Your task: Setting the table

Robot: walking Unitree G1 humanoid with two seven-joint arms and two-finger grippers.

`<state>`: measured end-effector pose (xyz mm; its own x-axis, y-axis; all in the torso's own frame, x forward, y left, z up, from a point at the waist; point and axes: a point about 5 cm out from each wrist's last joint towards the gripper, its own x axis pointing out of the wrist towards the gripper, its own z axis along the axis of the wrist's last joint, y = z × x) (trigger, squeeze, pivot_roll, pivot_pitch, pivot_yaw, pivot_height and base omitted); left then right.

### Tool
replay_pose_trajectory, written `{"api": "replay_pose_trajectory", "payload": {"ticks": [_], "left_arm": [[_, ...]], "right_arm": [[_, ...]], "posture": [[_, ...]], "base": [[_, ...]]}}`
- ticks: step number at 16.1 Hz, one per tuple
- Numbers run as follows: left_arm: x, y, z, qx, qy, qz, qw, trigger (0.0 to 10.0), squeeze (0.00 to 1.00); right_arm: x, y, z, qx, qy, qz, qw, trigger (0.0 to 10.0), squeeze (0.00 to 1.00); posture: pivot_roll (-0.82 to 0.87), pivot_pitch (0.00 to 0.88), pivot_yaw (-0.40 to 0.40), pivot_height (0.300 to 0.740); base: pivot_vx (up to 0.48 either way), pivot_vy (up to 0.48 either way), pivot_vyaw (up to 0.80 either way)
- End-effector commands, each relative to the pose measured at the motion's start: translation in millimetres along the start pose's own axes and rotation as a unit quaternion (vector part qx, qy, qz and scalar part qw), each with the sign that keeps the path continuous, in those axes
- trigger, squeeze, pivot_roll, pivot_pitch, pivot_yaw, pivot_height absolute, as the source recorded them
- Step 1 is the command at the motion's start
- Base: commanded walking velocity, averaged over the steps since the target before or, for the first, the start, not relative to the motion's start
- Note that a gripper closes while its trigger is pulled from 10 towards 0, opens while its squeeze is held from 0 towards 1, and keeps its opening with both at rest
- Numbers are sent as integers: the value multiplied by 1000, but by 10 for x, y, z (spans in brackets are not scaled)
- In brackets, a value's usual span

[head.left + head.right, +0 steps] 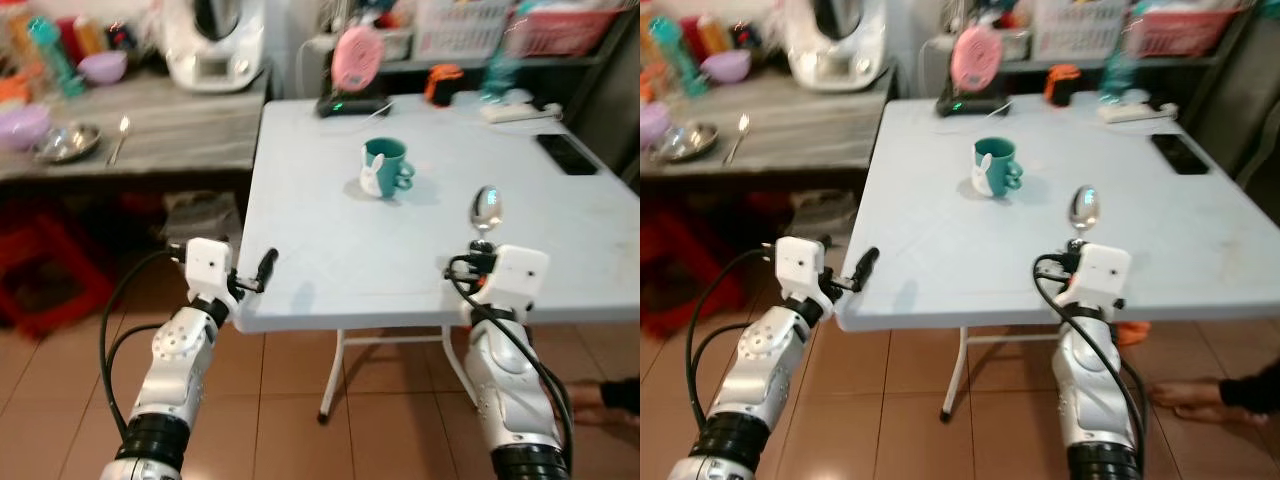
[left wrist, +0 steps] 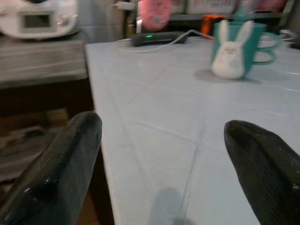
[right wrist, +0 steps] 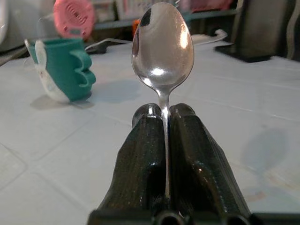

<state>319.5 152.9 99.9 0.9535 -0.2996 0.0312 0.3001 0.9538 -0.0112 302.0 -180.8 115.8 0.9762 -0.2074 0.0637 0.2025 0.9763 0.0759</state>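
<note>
Clamped in the right gripper, a spoon points bowl-first, straight ahead, right of the teal mug (rabbit-faced) on the pale blue table. Left gripper gapes wide at that table's near corner. Cluttered shelves lie beyond the mug.

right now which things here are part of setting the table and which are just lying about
In use: shiny metal spoon pinched in the right claw; teal mug with white rabbit; pale folding table.
Lying about: black phone, pink round fan, steel bowl on the side counter.
</note>
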Motion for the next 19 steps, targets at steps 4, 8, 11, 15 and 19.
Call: {"api": "replay_pose_trajectory", "payload": {"ticks": [4, 8, 11, 15, 19], "left_arm": [[-13, 92, 11, 6, -1, 10, 1000, 10000, 0], [-11, 92, 10, 7, -2, 9, 1000, 10000, 0], [-11, 95, 8, 7, -2, 9, 1000, 10000, 0], [-9, 93, 7, 7, -3, 9, 1000, 10000, 0], [52, 24, 15, 4, -5, 3, 1000, 10000, 0]], "right_arm": [[19, 99, 43, 7, -9, 13, 1000, 10000, 0], [19, 98, 43, 7, -9, 13, 1000, 10000, 0], [18, 101, 43, 7, -9, 13, 1000, 10000, 0], [20, 98, 43, 7, -9, 13, 1000, 10000, 0], [52, 171, 56, -1, -15, 26, 1000, 10000, 0]], "posture": [[-69, 0, 37, 740], [-69, 0, 37, 740], [-69, 0, 37, 740], [-69, 0, 37, 740], [-71, 0, 46, 740]], "base": [[0, 461, -469], [0, 461, -469], [0, 461, -469], [0, 461, -469], [0, 480, 150]]}}
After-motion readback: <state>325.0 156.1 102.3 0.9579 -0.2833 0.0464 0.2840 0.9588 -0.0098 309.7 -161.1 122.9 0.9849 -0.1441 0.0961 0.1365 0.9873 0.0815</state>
